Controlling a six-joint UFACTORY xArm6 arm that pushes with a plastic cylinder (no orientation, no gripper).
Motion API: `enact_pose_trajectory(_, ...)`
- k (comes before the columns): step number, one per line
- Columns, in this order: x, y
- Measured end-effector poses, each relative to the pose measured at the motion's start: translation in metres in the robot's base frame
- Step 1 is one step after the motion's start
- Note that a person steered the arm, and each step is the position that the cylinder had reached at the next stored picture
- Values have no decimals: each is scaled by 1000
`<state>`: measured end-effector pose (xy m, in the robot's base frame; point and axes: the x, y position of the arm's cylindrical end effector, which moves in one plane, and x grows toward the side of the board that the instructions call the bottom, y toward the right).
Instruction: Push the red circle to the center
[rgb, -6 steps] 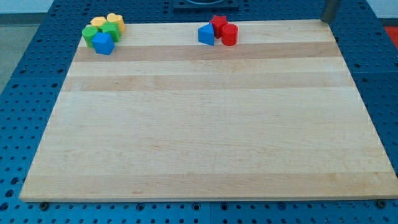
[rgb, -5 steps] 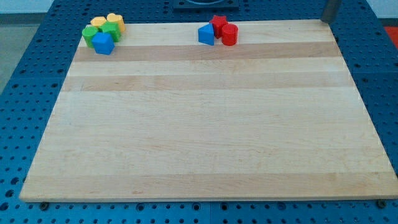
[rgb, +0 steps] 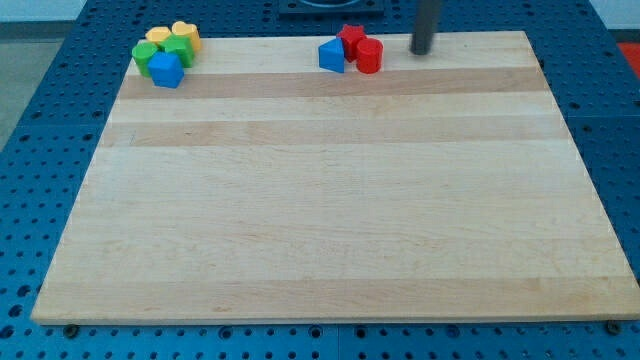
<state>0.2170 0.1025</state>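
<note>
The red circle (rgb: 369, 56), a short red cylinder, sits near the top edge of the wooden board (rgb: 330, 200), a little right of the middle. It touches a red star-shaped block (rgb: 350, 39) behind it, and a blue triangle (rgb: 331, 56) lies just to its left. My tip (rgb: 421, 52) stands on the board to the right of the red circle, a short gap away and not touching it.
A cluster sits at the board's top left corner: two yellow blocks (rgb: 185, 34), two green blocks (rgb: 178, 48) and a blue block (rgb: 166, 71). Blue perforated table surrounds the board.
My rod has moved left from the board's top right corner to a spot just right of the red circle. No block has moved.
</note>
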Motion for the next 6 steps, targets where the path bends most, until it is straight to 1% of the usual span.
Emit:
enact_pose_trajectory(1, -8, -48)
enact_pose_trajectory(2, 9, -72)
enact_pose_trajectory(3, 43, -72)
enact_pose_trajectory(4, 60, -54)
enact_pose_trajectory(5, 61, -47)
enact_pose_trajectory(6, 53, -37)
